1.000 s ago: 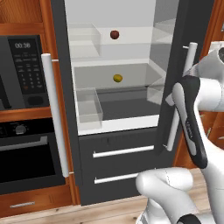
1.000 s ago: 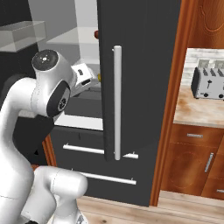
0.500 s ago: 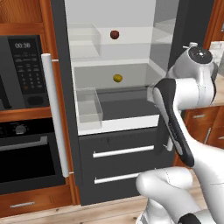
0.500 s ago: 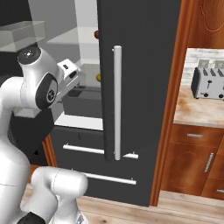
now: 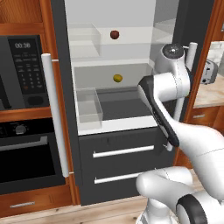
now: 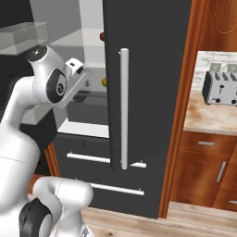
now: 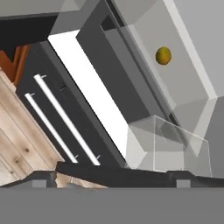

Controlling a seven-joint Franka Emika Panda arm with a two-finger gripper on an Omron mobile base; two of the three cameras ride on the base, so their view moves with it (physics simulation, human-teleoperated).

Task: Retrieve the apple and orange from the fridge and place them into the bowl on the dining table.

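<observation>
Two fruits sit in the open fridge (image 5: 131,144) ahead of me, its white interior showing between the dark doors and above the two drawers with white bar handles. To its left, set in wood, is the black microwave (image 5: 24,72) over the oven (image 5: 30,153). On the far right a toaster (image 6: 220,88) stands on a wall counter (image 6: 210,118). A clear bin (image 5: 89,105) is fixed to the inside of the open left door. The apple (image 5: 114,34) lies on the upper shelf, toward the back; the orange (image 5: 117,78) lies on the shelf below, almost straight under it. My gripper (image 6: 74,67) is raised in front of the open compartment, short of both fruits, its jaws spread wide and holding nothing.
</observation>
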